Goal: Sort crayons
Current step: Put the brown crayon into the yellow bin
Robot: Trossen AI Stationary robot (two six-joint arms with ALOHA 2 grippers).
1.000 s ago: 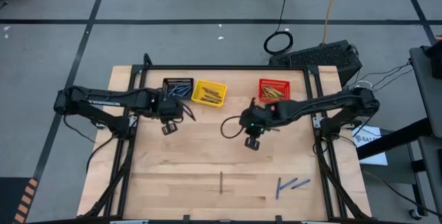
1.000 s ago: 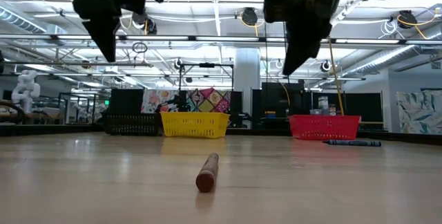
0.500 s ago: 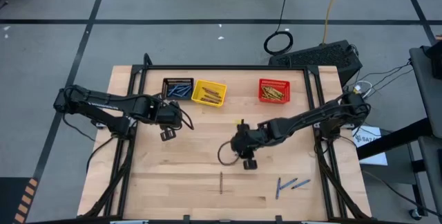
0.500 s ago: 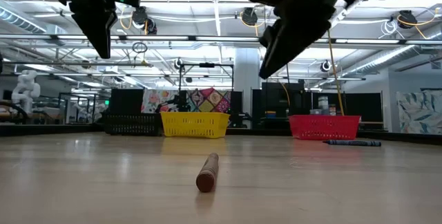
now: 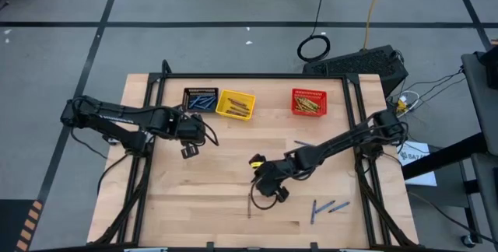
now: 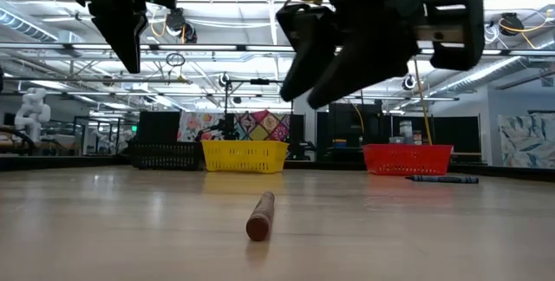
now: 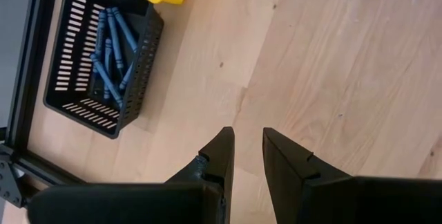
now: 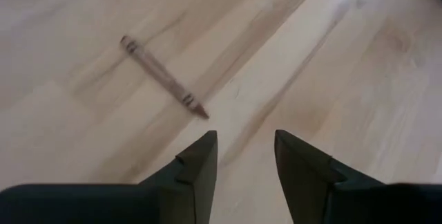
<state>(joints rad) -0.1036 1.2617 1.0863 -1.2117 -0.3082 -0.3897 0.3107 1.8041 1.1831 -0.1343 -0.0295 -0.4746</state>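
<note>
The right gripper (image 5: 271, 190), fingers parted and holding nothing, hangs above the wooden table (image 5: 202, 174) near a lone brown crayon (image 5: 249, 204) lying toward the front edge; four blue crayons (image 5: 324, 208) lie off to the right. The left gripper (image 5: 188, 148), its fingers slightly apart and empty, waits near the black basket (image 7: 103, 58) of blue crayons; yellow basket (image 5: 236, 103) and red basket (image 5: 309, 102) stand along the back.

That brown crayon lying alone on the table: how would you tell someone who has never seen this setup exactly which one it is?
Start at the wooden table and go to its front edge, opposite the baskets. The brown crayon lies there near the middle, just in front of the open right gripper. The only other loose crayons nearby, the blue crayons to its right, differ in colour, and this one lies alone.
</note>
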